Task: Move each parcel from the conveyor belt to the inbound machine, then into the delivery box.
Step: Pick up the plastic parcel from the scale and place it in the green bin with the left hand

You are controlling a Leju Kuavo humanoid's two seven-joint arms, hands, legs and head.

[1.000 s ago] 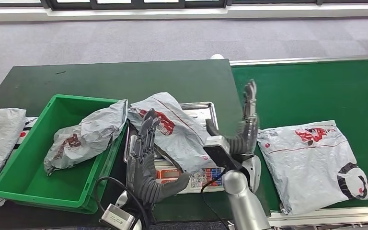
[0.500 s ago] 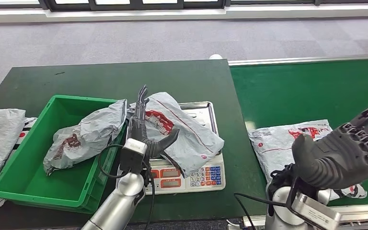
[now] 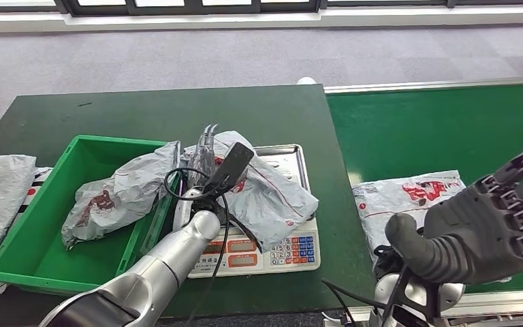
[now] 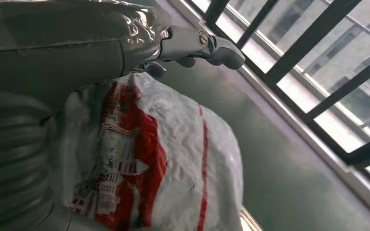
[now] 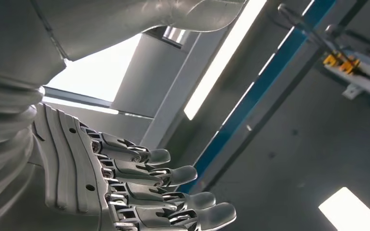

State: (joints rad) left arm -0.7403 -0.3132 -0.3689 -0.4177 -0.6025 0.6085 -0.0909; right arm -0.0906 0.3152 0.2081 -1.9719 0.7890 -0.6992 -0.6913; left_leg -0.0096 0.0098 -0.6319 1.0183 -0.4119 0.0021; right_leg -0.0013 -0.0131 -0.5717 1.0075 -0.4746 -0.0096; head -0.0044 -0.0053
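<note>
The dark green table (image 3: 109, 116) is taking up the left and middle of the head view, with the conveyor belt (image 3: 436, 129) running along its right side. A green delivery box (image 3: 24, 235) is sitting on the near left part of the table, holding one grey parcel (image 3: 119, 194) that is draping over its right wall. Right of the box, the inbound machine (image 3: 293, 248) — a scale with a steel tray and keypad — is carrying a crumpled grey-and-red parcel (image 3: 272, 197). Another parcel (image 3: 408, 197) is lying flat on the belt. The left hand (image 3: 211, 160) is pressing against the scale parcel's left edge; the left wrist view is showing its fingers (image 4: 212, 45) extending beyond the bag, though I cannot tell whether they are gripping. The right hand (image 3: 483, 225) is hovering, empty — fingers parted and gently curled in the right wrist view.
</note>
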